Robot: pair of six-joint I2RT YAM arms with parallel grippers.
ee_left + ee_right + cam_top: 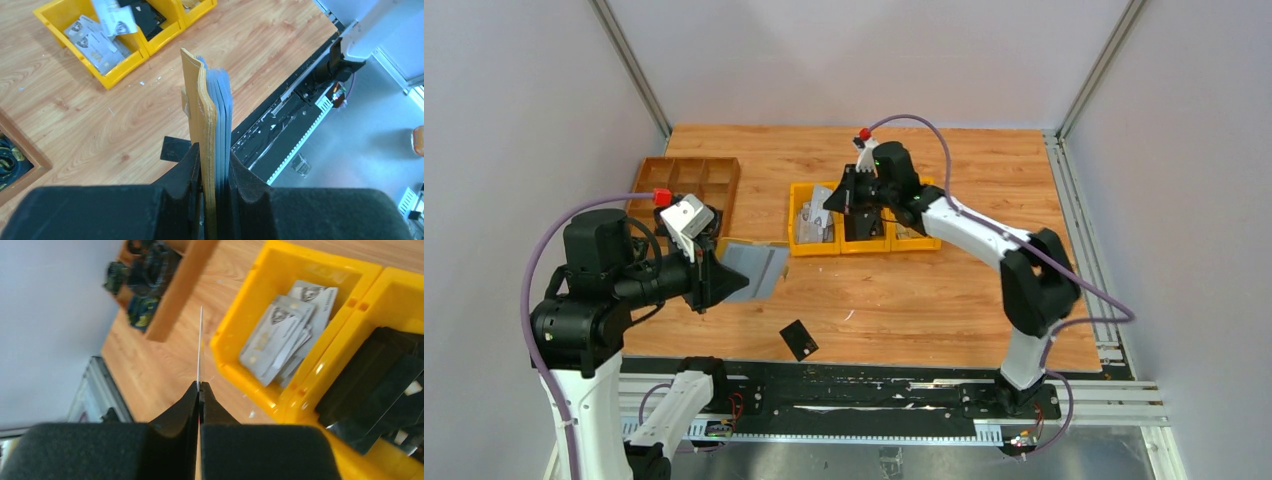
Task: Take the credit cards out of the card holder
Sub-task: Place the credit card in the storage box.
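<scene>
At the far left of the table (944,290) sits a wooden tray (689,185) divided into compartments, with dark items in some of them. Just in front of it, the left gripper (215,167) is clenched on the card holder (200,100) and holds it up off the table. Seen from above, the holder's grey lining faces upward and it juts out to the right of the fingers. Seen from the wrist, it stands edge-on, with the mustard-yellow outer skin on one side and grey-blue layers packed tightly against it. Whether any of those layers are cards cannot be told. To the right of the holder and nearer the arm bases, a single black card (799,340) lies flat on the wood, apart from everything else. Farther back, near the middle of the table, stands a row of bright yellow bins (864,248). The leftmost bin holds a loose pile of silvery cards (280,340), and the next one holds black cards (385,385). The right arm reaches in from the right side towards these bins. The right gripper (199,390) is pinched tightly on one silvery card (200,340), gripping its right edge. The card appears as a thin upright line in the wrist view and is raised above the leftmost bin, clear of the pile.
</scene>
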